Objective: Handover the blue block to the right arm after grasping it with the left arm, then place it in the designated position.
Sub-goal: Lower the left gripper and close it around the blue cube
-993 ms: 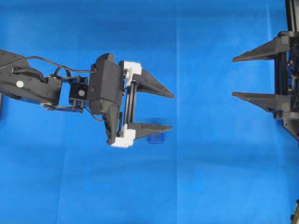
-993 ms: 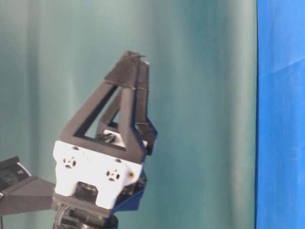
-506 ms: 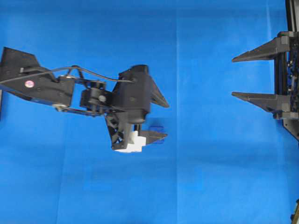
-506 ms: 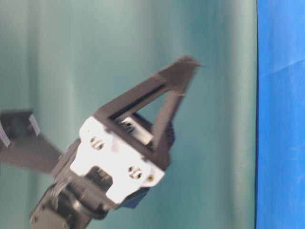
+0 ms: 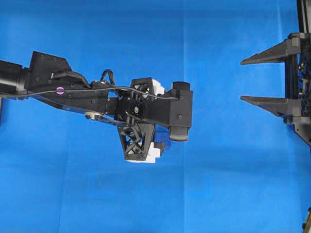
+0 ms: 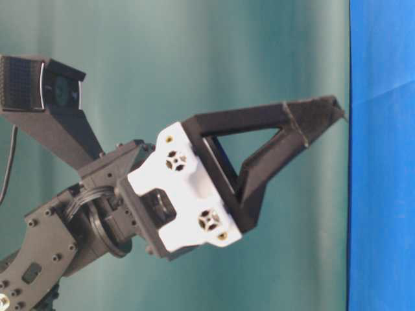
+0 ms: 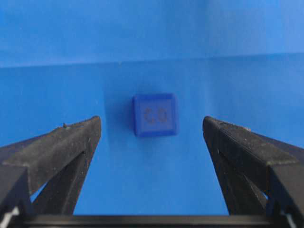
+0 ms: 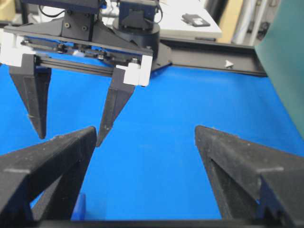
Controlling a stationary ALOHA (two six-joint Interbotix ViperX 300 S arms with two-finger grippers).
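In the left wrist view, the left tool is pointing down at the surface with its two black fingers spread wide. The blue block is lying flat on the blue cloth in the gap between them, roughly in the middle, touching neither, its faintly embossed face turned upward. Seen from overhead, the left arm is reaching from the left edge of the surface toward the middle, and much of the block is showing beside the white bracket under the wrist. In the table-level view, the fingertips are hovering well clear of the cloth. Farther off, at the right edge of the surface, the right tool is waiting well apart from the block, its all-black fingers spread wide and holding nothing.
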